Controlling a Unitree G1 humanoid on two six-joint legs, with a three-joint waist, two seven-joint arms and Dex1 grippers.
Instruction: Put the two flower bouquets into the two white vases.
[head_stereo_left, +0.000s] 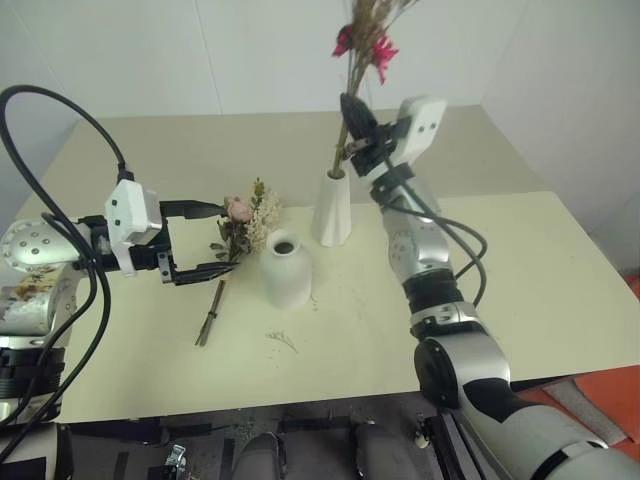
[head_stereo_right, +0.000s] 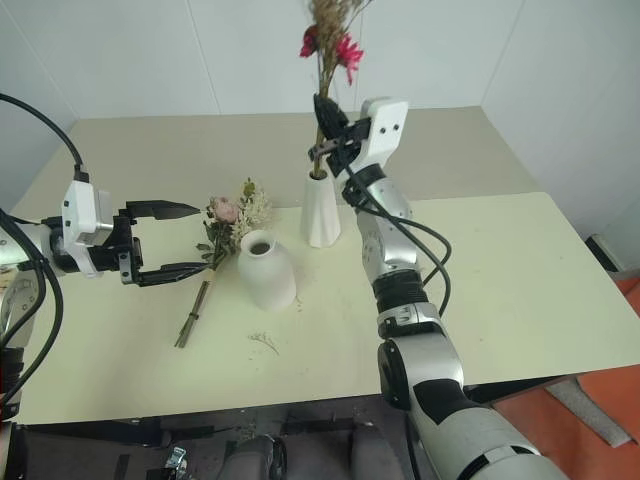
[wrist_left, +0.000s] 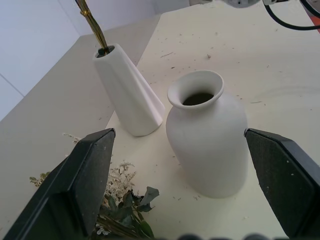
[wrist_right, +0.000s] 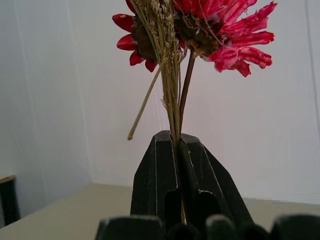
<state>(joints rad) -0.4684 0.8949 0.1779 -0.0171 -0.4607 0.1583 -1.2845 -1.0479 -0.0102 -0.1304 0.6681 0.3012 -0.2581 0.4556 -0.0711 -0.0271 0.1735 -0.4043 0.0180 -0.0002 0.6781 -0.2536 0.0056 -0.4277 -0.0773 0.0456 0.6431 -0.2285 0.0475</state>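
Note:
My right gripper (head_stereo_left: 352, 125) is shut on the stems of the thin bouquet (head_stereo_left: 367, 40), the one with red flowers (wrist_right: 225, 30) and beige grasses. It holds the bouquet upright, stem ends in the narrow mouth of the tall white vase (head_stereo_left: 333, 210). The squat white vase (head_stereo_left: 285, 268) stands in front of it with an empty mouth. The pink rose bouquet (head_stereo_left: 243, 218) lies on the table to the left of the squat vase. My left gripper (head_stereo_left: 222, 238) is open, level, with its fingertips well above the table, higher than that bouquet. Past the fingers (wrist_left: 87, 175) the left wrist view shows both vases.
The beige table (head_stereo_left: 520, 270) has bare room to the right of the vases and in front of them. A small loose sprig (head_stereo_left: 281, 340) lies near the front edge. White walls stand behind the table.

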